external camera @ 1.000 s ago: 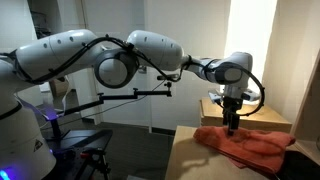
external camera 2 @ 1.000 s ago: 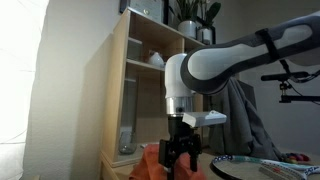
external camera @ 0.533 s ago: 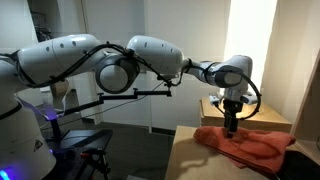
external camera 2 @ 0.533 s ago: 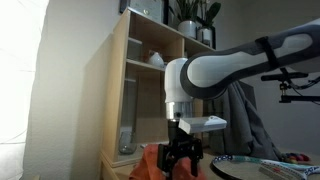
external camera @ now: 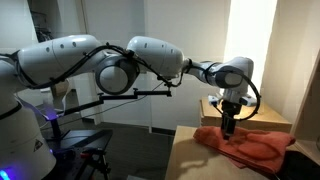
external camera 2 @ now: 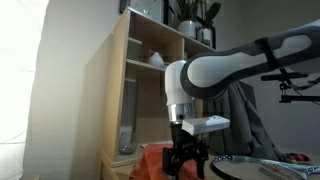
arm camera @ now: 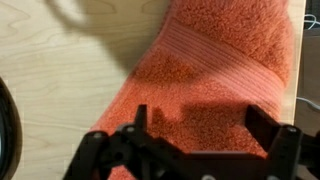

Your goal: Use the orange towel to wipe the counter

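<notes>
Wrist view: looks straight down past the gripper [arm camera: 200,140], spread wide, dark fingers [arm camera: 135,125] apart with nothing clamped between them; hangs low over the orange towel [arm camera: 225,60], perhaps just touching it, contact too hard to judge from this angle; shows the orange towel lying in a diagonal band across the light counter [arm camera: 60,80], a ribbed stripe crossing the cloth; catches a dark curved rim [arm camera: 4,120] at the left edge. In an exterior view, finds the gripper [external camera: 229,127] pointing down at one end of the rumpled orange towel [external camera: 258,146], bare counter [external camera: 188,152] beside it, a pale wooden block [external camera: 211,108] just behind; in an exterior view, sets the gripper [external camera 2: 187,166] before an open shelf unit [external camera 2: 140,85].
</notes>
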`<state>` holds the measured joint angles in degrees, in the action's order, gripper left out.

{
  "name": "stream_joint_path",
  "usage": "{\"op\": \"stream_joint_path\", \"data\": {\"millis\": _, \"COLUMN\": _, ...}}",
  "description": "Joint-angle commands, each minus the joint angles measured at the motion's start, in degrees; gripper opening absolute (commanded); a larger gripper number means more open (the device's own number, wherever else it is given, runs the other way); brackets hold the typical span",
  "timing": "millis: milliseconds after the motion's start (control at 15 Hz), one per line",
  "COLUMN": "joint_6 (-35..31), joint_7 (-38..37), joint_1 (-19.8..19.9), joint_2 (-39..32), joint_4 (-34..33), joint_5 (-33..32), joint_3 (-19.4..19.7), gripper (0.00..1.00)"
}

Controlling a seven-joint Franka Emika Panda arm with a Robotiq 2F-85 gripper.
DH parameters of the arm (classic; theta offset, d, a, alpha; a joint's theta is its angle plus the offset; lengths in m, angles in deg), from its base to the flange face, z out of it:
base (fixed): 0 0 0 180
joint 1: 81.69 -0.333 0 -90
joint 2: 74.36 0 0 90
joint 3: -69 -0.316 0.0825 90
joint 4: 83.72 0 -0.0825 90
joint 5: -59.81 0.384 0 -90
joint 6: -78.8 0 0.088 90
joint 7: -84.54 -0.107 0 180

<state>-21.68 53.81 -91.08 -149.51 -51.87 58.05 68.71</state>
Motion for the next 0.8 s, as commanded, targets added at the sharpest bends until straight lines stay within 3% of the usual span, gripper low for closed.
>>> {"op": "stream_joint_path", "data": {"millis": 0, "joint_6": -0.01, "joint_7": 0.00, "joint_1": -0.01, "joint_2": -0.01, "joint_4": 0.07, "joint_5": 0.00, "joint_3": 0.00, "gripper": 1.00}}
{"op": "stream_joint_path", "data": {"millis": 333, "joint_6": -0.02, "joint_7": 0.00, "joint_1": -0.01, "joint_2": -0.07, "joint_4": 0.11, "joint_5": 0.00, "joint_3": 0.00, "gripper": 1.00}}
{"op": "stream_joint_path", "data": {"millis": 733, "joint_6": -0.22, "joint_7": -0.57, "joint_1": -2.89, "joint_2": -1.54, "joint_4": -1.68, "joint_5": -2.37, "joint_3": 1.22, "gripper": 1.00}}
